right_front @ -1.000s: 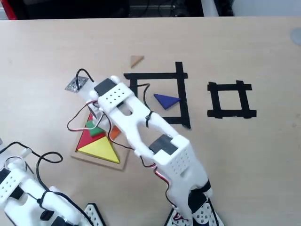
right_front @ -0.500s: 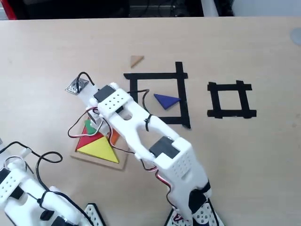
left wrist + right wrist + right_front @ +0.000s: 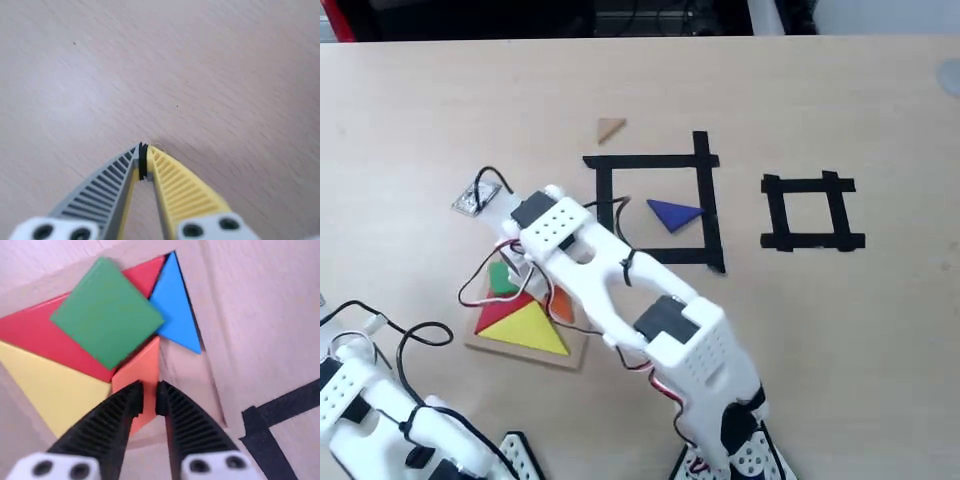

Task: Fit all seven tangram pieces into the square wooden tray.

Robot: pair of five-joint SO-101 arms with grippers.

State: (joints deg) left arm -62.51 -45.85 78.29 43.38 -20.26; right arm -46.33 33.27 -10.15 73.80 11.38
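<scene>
The square wooden tray [image 3: 572, 352] lies at the front left of the table with a yellow triangle [image 3: 525, 328], a red piece, a green square [image 3: 502, 277] and an orange piece [image 3: 561, 301] in it. My right arm [image 3: 620, 280] stretches over it. In the right wrist view my right gripper [image 3: 149, 391] hangs slightly open just above the orange piece [image 3: 142, 367]. The green square [image 3: 106, 319] lies tilted across the red triangle [image 3: 40, 337], beside a light blue triangle [image 3: 175, 315]. A dark blue triangle [image 3: 672, 213] and a tan triangle [image 3: 610, 128] lie on the table. My left gripper [image 3: 143, 162] is shut above bare table.
Two squares of black tape [image 3: 705, 200] [image 3: 812, 212] mark the table's middle and right; the dark blue triangle sits inside the nearer one. A small silver plate [image 3: 475, 198] is fixed to the right arm's wrist. The left arm [image 3: 370, 410] rests at the front left corner.
My right arm has swung left. The tray and its pieces have slid a little left and toward the front, the green square shifting left. The silver plate has also shifted slightly with the arm.
</scene>
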